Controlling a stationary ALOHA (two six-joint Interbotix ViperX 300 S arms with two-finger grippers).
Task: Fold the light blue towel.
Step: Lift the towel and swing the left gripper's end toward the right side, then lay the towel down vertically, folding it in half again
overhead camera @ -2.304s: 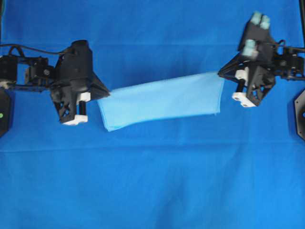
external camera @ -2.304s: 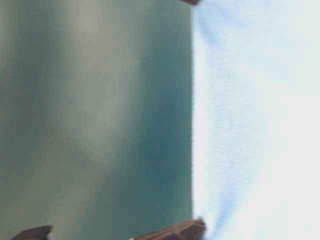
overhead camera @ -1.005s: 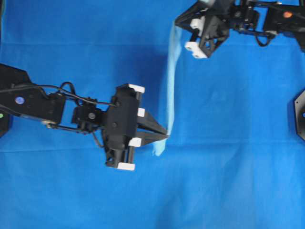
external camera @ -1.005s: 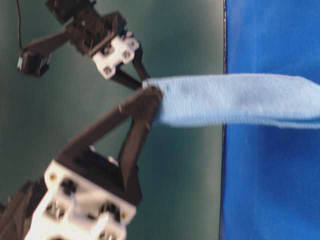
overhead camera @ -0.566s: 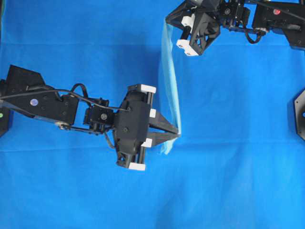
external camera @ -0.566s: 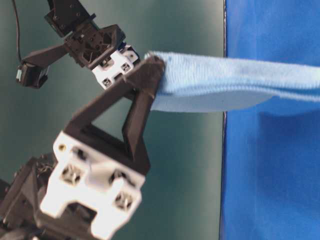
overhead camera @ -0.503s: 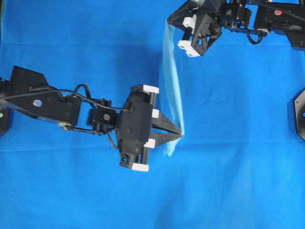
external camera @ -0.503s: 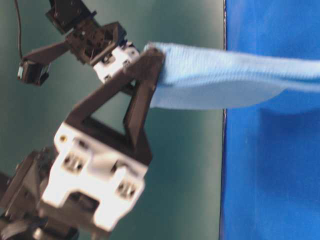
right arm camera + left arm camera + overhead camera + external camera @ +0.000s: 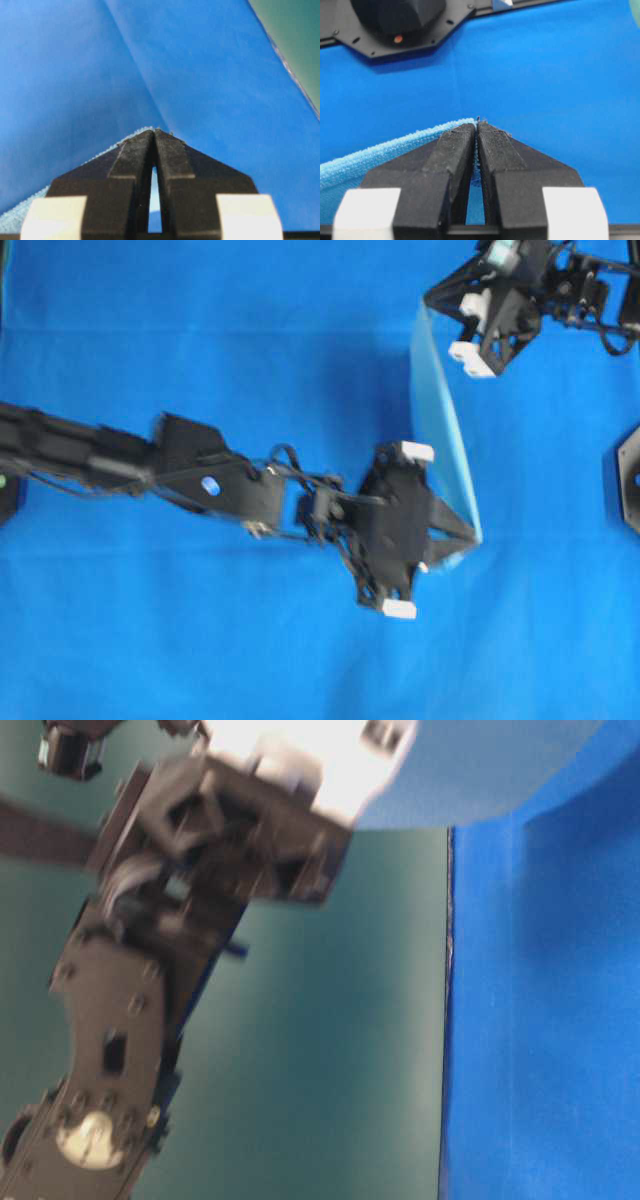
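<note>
The light blue towel (image 9: 441, 430) hangs above the table as a narrow folded band, stretched between my two grippers. My left gripper (image 9: 476, 536) reaches across the middle and is shut on the towel's near end. In the left wrist view the left gripper (image 9: 477, 125) pinches the towel's hem (image 9: 370, 157), which trails off to the left. My right gripper (image 9: 425, 302) is shut on the far end at the top right. In its wrist view the right gripper (image 9: 155, 131) has towel (image 9: 15, 220) at the lower left. The table-level view shows the towel (image 9: 480, 770) high up and blurred.
A royal-blue sheet (image 9: 200, 640) covers the whole table. Its edge (image 9: 447, 1020) runs against a green backdrop. A black arm base (image 9: 630, 475) sits at the right edge, and another black base (image 9: 395, 20) lies at the left edge.
Both grippers have carried the towel to the right. The left arm has stretched much further across the middle, and the right gripper has shifted right along the far edge.
</note>
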